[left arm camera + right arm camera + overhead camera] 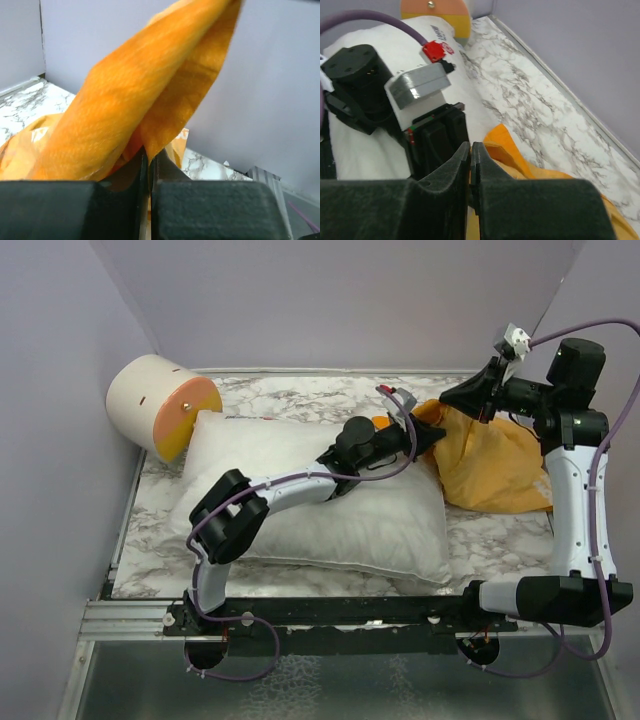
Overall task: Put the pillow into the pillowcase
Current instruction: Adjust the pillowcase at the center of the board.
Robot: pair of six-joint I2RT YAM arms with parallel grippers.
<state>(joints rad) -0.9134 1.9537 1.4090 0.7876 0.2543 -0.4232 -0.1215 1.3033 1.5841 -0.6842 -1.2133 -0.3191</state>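
The white pillow (330, 510) lies flat across the middle of the marble table, with my left arm stretched over it. The orange-yellow pillowcase (495, 465) is bunched at the right, its left edge lifted. My left gripper (428, 435) is shut on that edge; in the left wrist view the pillowcase (125, 110) rises in a fold from between the closed left gripper (148, 155). My right gripper (447, 397) is just above, opening and empty; the orange pillowcase (520, 160) shows beside the right gripper (470, 147). The pillow (365, 150) and its red-and-black label (442, 35) lie behind.
A cream-and-orange cylinder (160, 405) rests at the back left, touching the pillow's far corner. Lavender walls enclose the table (300, 390) on the left, back and right. The black rail (340, 615) with both arm bases runs along the near edge.
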